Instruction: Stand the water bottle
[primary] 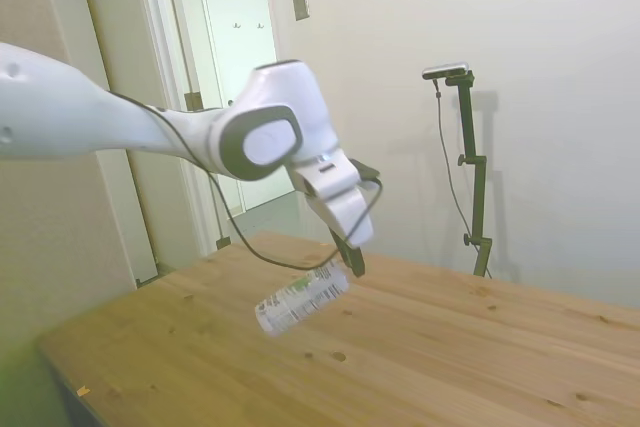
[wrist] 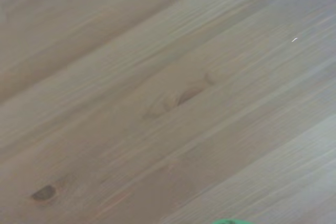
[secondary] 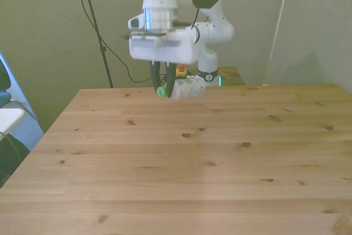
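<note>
Arm, white Franka: in the side view it enters from the frame's left edge, runs rightward across the upper-middle of the frame, and bends at a grey-capped wrist joint so that the hand slopes down toward the right. A dark cable loops under the forearm to the hand. In the front view the wrist stands upright at top centre, with the flat white hand body across it and the fingers pointing down.

Gripper [primary: 352, 262]: dark fingers closed on the cap end of the water bottle; in the front view [secondary: 164, 83] the two fingers stand close together with the green cap showing between their tips.

Water bottle [primary: 300, 298]: held clear of the table, in the air at the centre of the side view. It hangs tilted, cap end uppermost at the fingers, base lower and toward the frame's left. In the front view [secondary: 187, 87] it sits at upper centre, lying nearly level, with the body reaching toward the front view's right from the fingers. Label white with dark print and green accents; the print is blurred and cannot be read. In the wrist view only a sliver of green cap [wrist: 228, 221] shows at the frame edge.

Table [primary: 480, 367]: pale wooden planks with dark knots, filling the lower part of both wide views [secondary: 220, 180]; blurred planks fill the wrist view.
</note>
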Robot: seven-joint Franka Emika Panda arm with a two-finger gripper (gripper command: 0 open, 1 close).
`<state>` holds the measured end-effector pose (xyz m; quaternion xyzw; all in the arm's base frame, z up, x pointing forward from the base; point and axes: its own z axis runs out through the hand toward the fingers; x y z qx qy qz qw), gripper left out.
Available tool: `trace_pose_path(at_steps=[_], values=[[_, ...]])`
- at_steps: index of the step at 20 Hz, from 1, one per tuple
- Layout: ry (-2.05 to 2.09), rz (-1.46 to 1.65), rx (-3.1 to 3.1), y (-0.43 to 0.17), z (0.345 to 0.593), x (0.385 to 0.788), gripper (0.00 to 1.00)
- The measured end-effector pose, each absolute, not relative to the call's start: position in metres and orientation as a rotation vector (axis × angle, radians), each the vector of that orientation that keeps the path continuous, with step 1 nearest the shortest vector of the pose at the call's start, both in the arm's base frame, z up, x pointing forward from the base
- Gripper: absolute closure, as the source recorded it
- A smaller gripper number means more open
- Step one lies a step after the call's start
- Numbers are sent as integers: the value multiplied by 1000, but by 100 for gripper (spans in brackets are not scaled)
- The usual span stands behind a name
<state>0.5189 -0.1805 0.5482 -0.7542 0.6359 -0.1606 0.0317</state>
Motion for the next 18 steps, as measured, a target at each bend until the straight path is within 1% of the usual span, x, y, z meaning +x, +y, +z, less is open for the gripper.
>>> trace_pose_path(at_steps=[1, 5, 7, 11, 16, 18], values=[[1941, -554, -2336, -154, 561, 484, 100], [1973, -622, -2292, -151, 563, 491, 100], [2018, -708, -2239, -154, 564, 505, 100], [2133, -926, -2105, -163, 560, 544, 100], [2227, -1247, -1932, -160, 564, 586, 100], [2248, -1369, -1855, -158, 561, 602, 100]])
